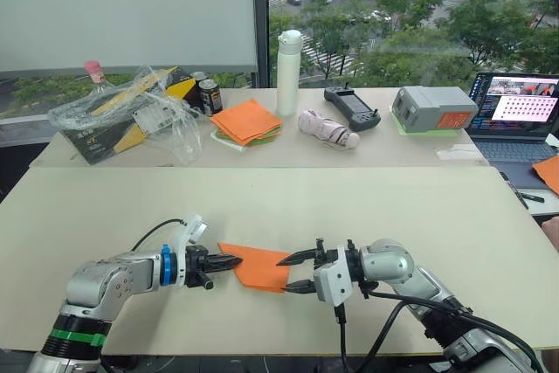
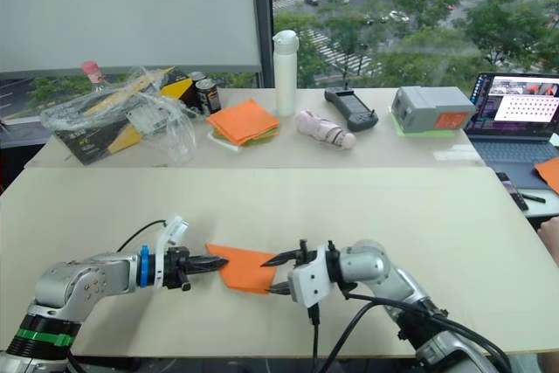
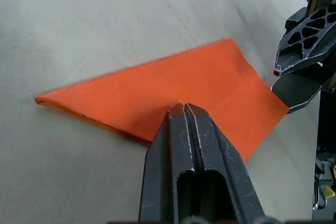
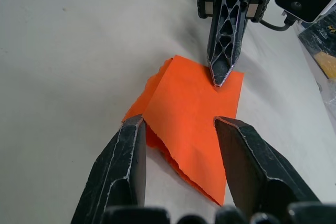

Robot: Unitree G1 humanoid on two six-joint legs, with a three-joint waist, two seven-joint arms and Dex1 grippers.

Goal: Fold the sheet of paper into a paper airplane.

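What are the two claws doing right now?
Left gripper: shut, tips pressing on the sheet of paper.
Right gripper: open, at the paper's edge, holding nothing.

The folded bright-orange sheet of paper [image 3: 178, 85] looks matt and faintly fibrous, its torn near edge ragged. The pale beige tabletop [image 1: 349, 207] is smooth and matt. Both black plastic claws, left claw [image 1: 234, 261] and right claw [image 1: 286, 273], show dull, scuffed fingers; the arms behind look brushed silver metal.
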